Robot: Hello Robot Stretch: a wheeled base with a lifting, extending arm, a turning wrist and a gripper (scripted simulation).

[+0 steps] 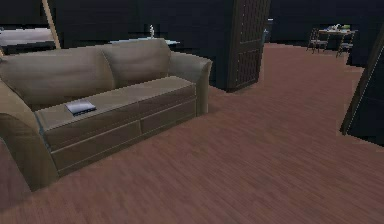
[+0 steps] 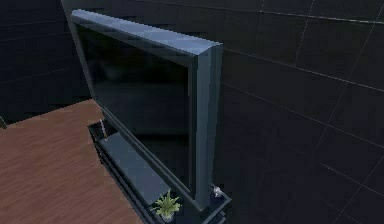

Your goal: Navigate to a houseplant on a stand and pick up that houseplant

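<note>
Arm side view puts the houseplant (image 2: 166,207) at the picture's bottom edge: a small green tuft in a pale pot, standing on the low dark stand (image 2: 125,165) just in front of the lower corner of a large television (image 2: 150,95). 1 small pale object (image 2: 217,190) stands near it on the same stand, toward the picture's right; I cannot tell what it is. Wooden floor (image 2: 45,160) runs along the stand's left side. The state of the jaws cannot be told from these pictures.

Forward view has a beige sofa (image 1: 110,95) close on its left, with a small flat thing, perhaps a book (image 1: 81,106), on the seat. Open brown floor leads toward some far chairs (image 1: 318,40).

The risks, as I judge them:
- The screen rises right behind the pot, so an overlong reach would strike the television.
- A reach slightly off to 1 side could sweep the pale object off the stand.
- The pot looks small and light, so a glancing touch may tip it or push it over the stand's edge.
- The sofa is near, so a wide turn of the base to line up could bump it.
</note>
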